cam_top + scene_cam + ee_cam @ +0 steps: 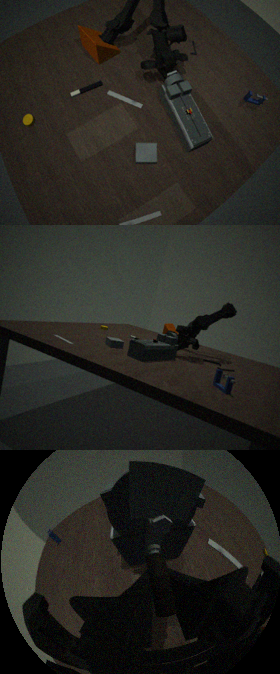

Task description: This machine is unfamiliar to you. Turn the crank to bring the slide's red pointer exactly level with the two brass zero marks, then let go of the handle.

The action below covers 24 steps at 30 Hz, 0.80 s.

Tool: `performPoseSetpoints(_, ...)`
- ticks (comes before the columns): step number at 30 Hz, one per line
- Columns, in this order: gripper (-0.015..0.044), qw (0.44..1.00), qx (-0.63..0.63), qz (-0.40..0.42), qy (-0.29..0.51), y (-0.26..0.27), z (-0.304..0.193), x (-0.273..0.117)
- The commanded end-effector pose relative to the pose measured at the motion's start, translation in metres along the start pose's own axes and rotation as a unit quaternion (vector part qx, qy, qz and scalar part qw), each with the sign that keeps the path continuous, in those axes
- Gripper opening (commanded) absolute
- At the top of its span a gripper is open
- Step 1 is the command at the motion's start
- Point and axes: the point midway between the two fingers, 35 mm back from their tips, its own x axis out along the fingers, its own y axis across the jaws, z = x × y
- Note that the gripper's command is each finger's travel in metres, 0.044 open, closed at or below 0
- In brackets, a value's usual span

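At the near-arm end of the grey machine (199,128) (153,352), the gripper (164,71) (181,346) (155,571) is down, jaws pinching the crank handle (161,585). Handle = dark rod in wrist view, between the 2 fingers, running to a pale collar (154,549) on the machine's end. Machine sits on the brown table (223,160) (89,360) (65,575). Red pointer (190,111) is on the machine's top, about midway along its slot; yellow marks (188,110) right beside it, presumably the 2 brass zero marks. Too small and dim to tell if exactly level.

Relative to machine: grey block (146,153) (115,343) off 1 side, orange wedge (97,46) (170,328) beyond the crank end, blue bracket (255,98) (223,382) (54,536) well apart on the other side. None needed.

Handling, judged: crank likely stiff-ish and geared, small turns = small pointer travel. Handle looks slim, rigid, probably smooth, so fingers may slip round it. Best hold is mid-rod, clear of the collar; light pinch, follow the arc, no side pull. Body looks heavy enough to stay put. Next: nudge only if off level, then open straight away from handle; a dragged release could shift the pointer.
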Motion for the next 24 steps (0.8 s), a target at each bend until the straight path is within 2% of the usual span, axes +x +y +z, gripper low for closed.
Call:
performPoseSetpoints(1, 0.0000, 1.000, -0.005, 0.013, 0.001, 0.0090, 0.0013, -0.0016)
performPoseSetpoints(24, 0.0000, 1.000, -0.005, 0.013, 0.001, 0.0125, 0.0026, -0.0034)
